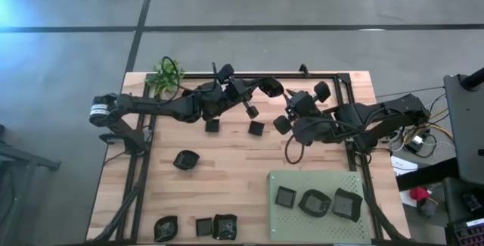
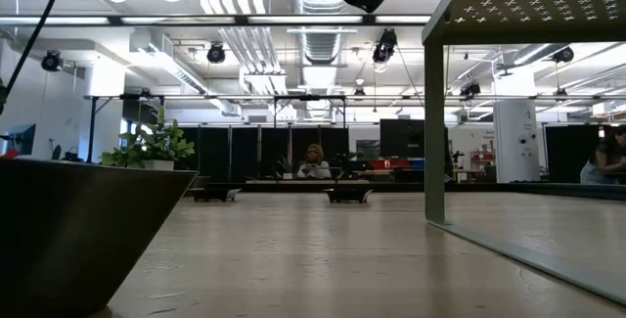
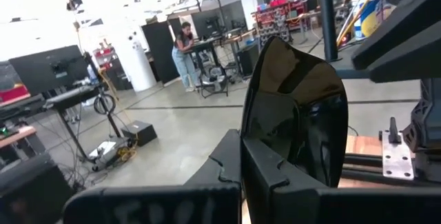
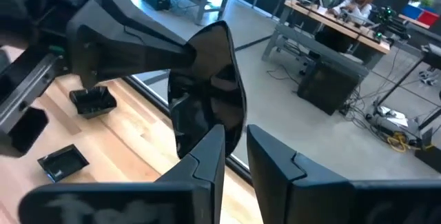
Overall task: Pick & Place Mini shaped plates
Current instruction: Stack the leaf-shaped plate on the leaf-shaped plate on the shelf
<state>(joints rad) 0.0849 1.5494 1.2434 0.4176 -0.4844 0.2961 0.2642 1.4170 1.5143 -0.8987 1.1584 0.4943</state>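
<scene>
On mat: 3 plates sit on the green mat [image 1: 363, 227] at the table's [image 1: 234, 178] near right: a square one [image 1: 285, 197], a rounded one [image 1: 314, 202] and another [image 1: 346, 204].
Still loose: 2 small square plates [image 1: 212, 126] [image 1: 256, 128] lie under the arms, 1 rounded plate [image 1: 185, 160] lies mid-table, and 3 more [image 1: 165, 227] [image 1: 204, 226] [image 1: 224, 225] stand along the near left edge.
In the air: 1 glossy black plate [image 3: 296, 114] is held above the far middle of the table, between both arms.
Left gripper [image 1: 261, 91]: fingers closed on that plate's edge.
Right gripper [image 1: 291, 102]: fingers [image 4: 207, 158] partly open around the same plate; whether they clamp it, I cannot tell.
Step, as I judge: a hand-over from left to right, on the way to the mat.
Progress, as I judge: about a third done; 7 plates left, counting the held one.
</scene>
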